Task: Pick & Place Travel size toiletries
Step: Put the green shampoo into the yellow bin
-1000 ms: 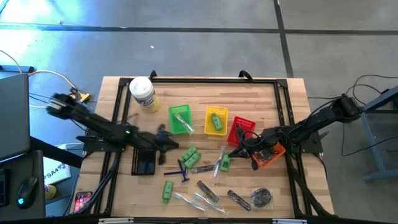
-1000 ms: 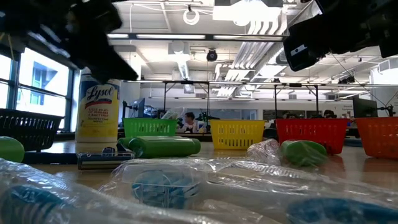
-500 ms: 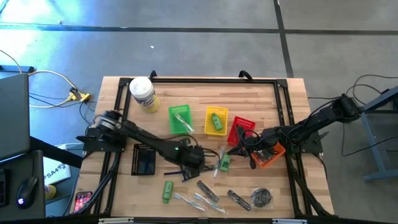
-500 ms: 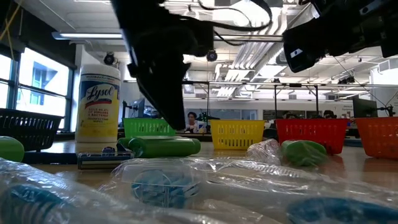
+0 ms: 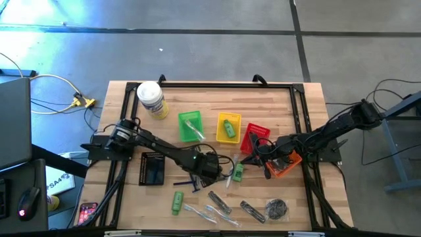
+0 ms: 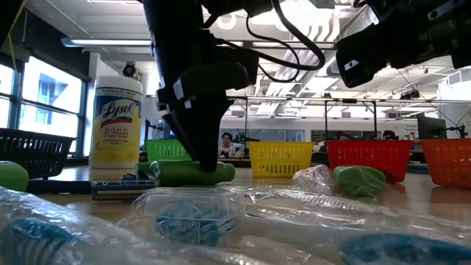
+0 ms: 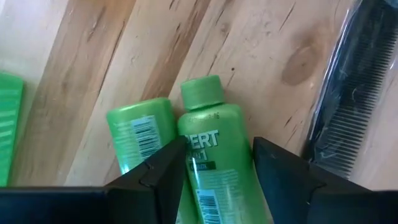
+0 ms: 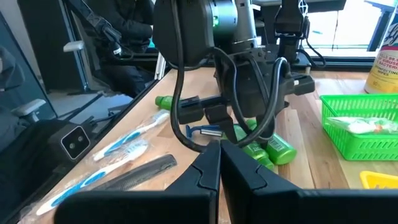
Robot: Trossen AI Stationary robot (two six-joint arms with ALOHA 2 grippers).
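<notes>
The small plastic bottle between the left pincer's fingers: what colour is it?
Bright green, clearest in the left wrist view.

Left pincer is low over the mid table, fingers spread around one green bottle; a 2nd bottle touches it on one side, so no gap there. Bagged black comb lies near on the other side w/ bare wood between. Blue razor sits just beside the arm. Right pincer w/ fingers together hangs by the red basket and orange basket. Far table strip behind the baskets is bare wood; front edge is crowded w/ packets.
</notes>
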